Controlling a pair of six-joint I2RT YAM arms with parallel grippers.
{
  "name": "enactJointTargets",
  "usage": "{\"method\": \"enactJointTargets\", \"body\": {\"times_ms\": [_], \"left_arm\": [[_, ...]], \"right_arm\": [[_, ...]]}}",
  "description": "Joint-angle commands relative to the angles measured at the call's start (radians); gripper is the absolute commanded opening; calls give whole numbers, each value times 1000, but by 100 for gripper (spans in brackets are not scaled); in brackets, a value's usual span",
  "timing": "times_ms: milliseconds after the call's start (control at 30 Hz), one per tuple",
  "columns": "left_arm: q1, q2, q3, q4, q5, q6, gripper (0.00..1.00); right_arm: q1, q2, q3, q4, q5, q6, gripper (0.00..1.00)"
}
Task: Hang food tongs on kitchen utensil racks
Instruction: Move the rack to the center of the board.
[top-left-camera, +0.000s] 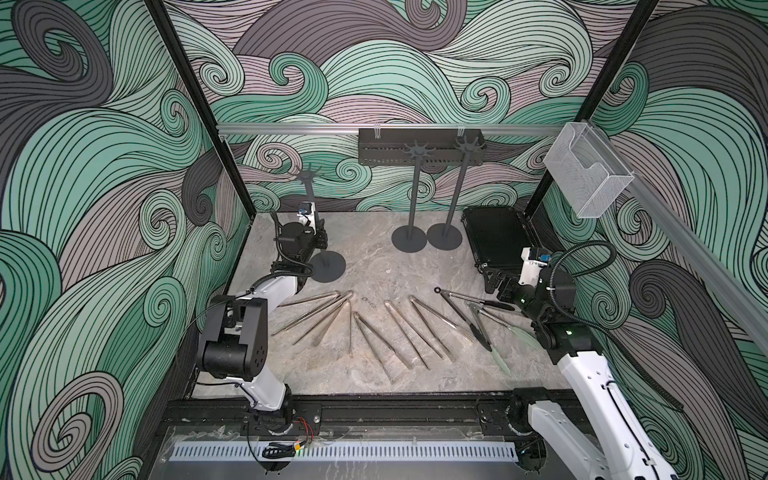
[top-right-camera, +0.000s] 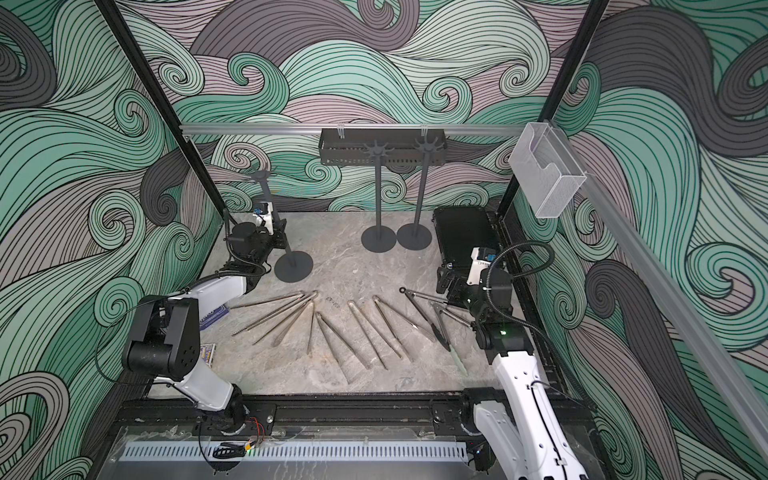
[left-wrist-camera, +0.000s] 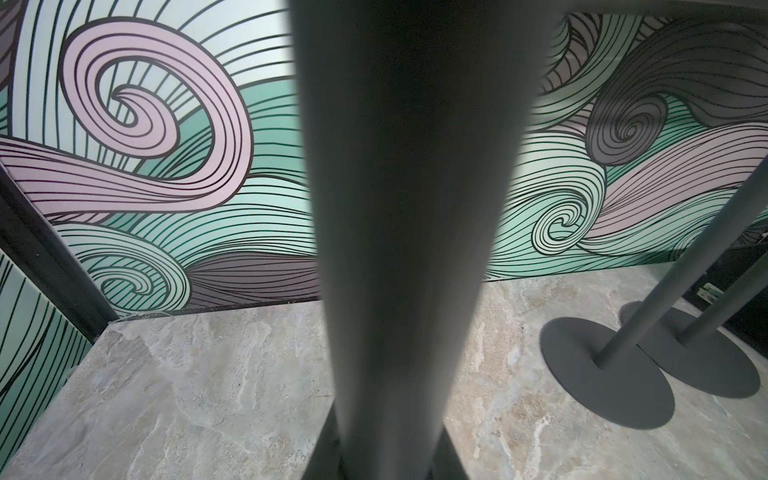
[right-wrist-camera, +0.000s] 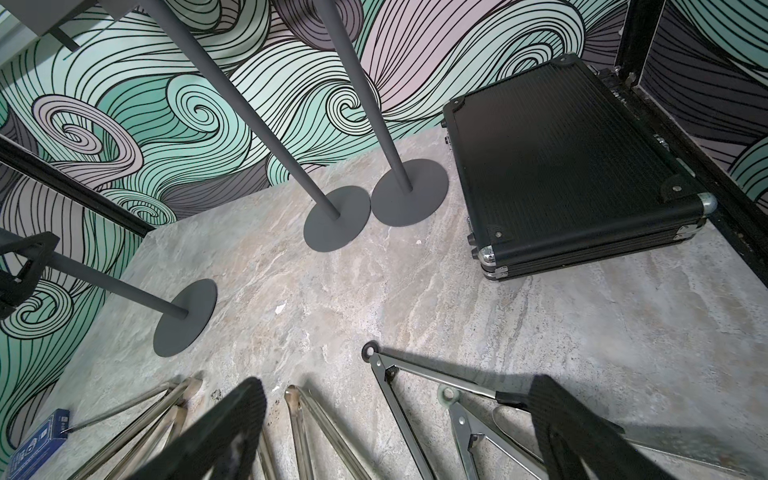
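Right, there are three kitchen utensil racks: the left rack (top-left-camera: 310, 191), the middle rack (top-left-camera: 413, 199) and the right rack (top-left-camera: 455, 195). The last two stand at the far centre with their bases side by side. About eight food tongs (top-left-camera: 390, 309) lie fanned across the near table (top-left-camera: 374, 257), none hung. I count six of bare steel, one black-tipped pair (right-wrist-camera: 432, 369) and one pale-green-tipped pair (right-wrist-camera: 461, 424). Bare marble lies between the fan and the rack bases. A black case (top-left-camera: 496, 237) fills the far right corner. My left gripper (top-left-camera: 320, 240) is clamped round the left rack's pole. My right gripper (top-left-camera: 494, 284) hangs spread wide over the fan's right end, holding nothing.
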Motion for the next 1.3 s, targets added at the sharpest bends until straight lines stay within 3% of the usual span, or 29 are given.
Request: {"method": "enactJointTargets", "body": {"times_ms": [0,333,533,633,833,933,1000,1267], "left_arm": [[-6,28,55,54,35,13,0],[-7,28,55,-5,44,29,2],[-7,11,66,-34,19,38,39],[-6,6,77,-35,15,46,52],[-6,-8,92,-28,34,58,68],[-8,-43,82,-31,47,66,91],[-9,-82,67,-47,38,72,96],[-9,-312,2,-299,-43,68,98]], "right_arm": [[6,3,-5,10,19,-9,99],[6,9,-4,12,20,-10,99],[6,11,-3,14,18,-10,99],[6,10,-1,14,18,-10,99],[6,11,0,16,17,-12,99],[6,12,2,17,15,-12,99],[6,12,3,16,11,-13,99],[7,1,3,0,-20,-4,99]]}}
